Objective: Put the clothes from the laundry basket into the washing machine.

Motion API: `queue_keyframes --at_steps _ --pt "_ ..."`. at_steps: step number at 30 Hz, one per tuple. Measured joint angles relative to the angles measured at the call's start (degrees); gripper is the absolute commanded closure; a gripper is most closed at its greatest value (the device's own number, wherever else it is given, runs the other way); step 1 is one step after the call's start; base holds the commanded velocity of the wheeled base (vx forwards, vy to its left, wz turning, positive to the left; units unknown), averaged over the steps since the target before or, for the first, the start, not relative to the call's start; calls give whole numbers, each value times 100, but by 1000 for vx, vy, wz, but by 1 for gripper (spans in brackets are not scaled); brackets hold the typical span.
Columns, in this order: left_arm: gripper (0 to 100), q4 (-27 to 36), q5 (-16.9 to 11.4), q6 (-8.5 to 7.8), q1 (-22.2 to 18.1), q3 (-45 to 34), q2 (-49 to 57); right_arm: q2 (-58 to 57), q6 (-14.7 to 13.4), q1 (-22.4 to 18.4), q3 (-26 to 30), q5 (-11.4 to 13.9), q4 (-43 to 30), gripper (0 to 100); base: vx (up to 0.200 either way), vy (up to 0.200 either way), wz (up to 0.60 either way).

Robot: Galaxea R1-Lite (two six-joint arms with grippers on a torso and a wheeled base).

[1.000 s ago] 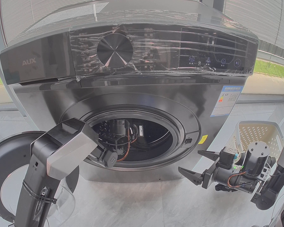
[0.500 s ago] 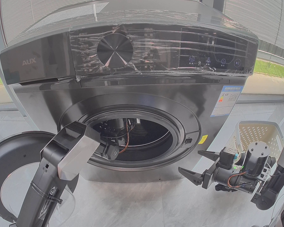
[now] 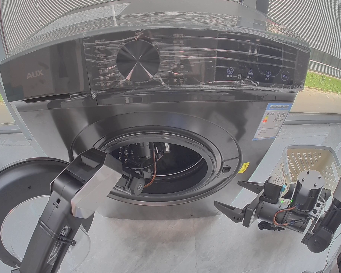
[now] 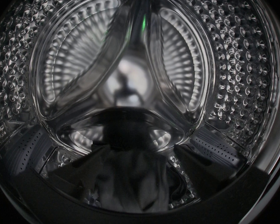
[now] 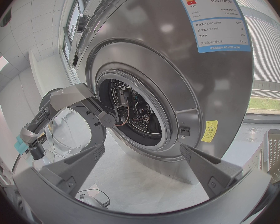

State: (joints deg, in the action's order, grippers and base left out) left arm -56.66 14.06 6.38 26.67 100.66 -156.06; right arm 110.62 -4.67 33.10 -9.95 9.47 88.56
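On a pale tiled floor (image 3: 170,243) before windows, a grey washer (image 3: 201,107) is seen with its door (image 3: 11,186) swung open to the left. The left gripper (image 4: 137,150) is held inside the drum with its fingers (image 4: 77,171) spread apart. Grey clothes (image 4: 130,181) are seen low in the drum between them, not pinched. The right gripper (image 3: 228,193) is held open and empty beside the basket (image 3: 310,160) on the right.
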Motion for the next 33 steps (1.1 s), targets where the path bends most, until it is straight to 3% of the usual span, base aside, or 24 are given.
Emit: queue_keyframes --at_steps 7,12,23,33 --pt "0 -7 -12 -13 108 -614 210 -6 0 -6 2 0 0 0 0 0 0" --pt "0 4 -54 -33 328 -1740 661 -20 0 -6 0 -1 0 0 0 0 0" --pt "0 -169 -76 -11 1200 -4212 2139 -95 0 -17 17 -6 1 0 0 0 0" --pt "0 -435 277 251 1737 -6037 3829 -235 0 -57 78 -17 -5 0 0 0 0"
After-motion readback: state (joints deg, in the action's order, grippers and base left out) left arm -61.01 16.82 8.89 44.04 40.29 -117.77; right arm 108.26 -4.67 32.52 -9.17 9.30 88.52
